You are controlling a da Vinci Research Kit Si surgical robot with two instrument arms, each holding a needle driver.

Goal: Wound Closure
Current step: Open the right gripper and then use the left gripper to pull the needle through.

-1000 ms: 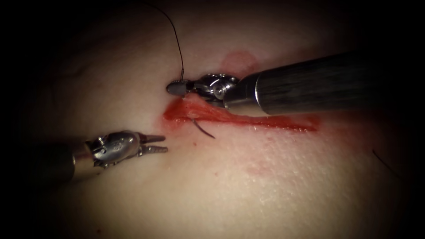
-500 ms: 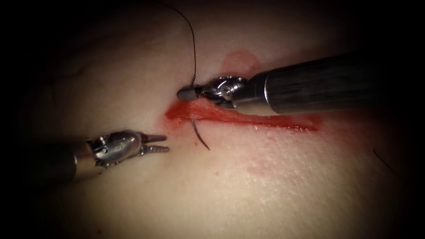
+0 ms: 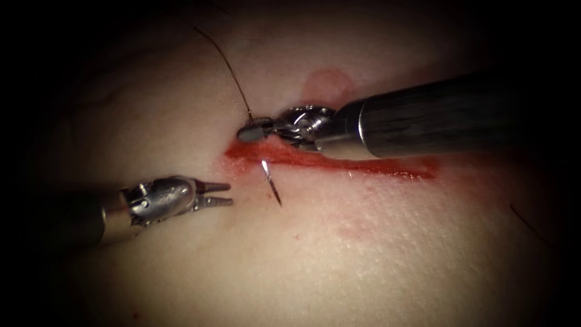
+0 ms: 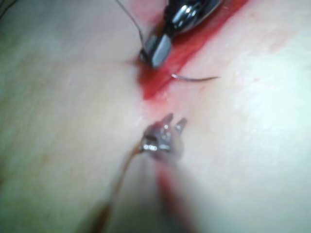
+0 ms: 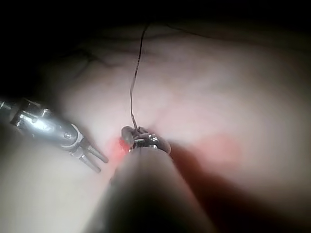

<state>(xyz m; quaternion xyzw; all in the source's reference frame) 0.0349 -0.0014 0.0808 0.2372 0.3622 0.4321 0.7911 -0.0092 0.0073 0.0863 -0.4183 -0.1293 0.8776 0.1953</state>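
Steel needle (image 3: 271, 180) tip pokes out of tissue (image 3: 375, 254) below cut (image 3: 339, 162); right tool (image 3: 249, 131) clamps its tail, left tool (image 3: 223, 195) narrowly parted, empty. Risk: twisting could tear the edge.

glossy metal needle (image 3: 270, 180); tissue (image 3: 363, 254) matt, finely pebbled; thread (image 3: 233, 79) perhaps dull fibre.

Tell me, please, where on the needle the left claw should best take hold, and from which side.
Probably the bare tip part of the needle, emerging below the cut. The left claw sits open to its left, so coming from that side, across the shaft, looks simplest.
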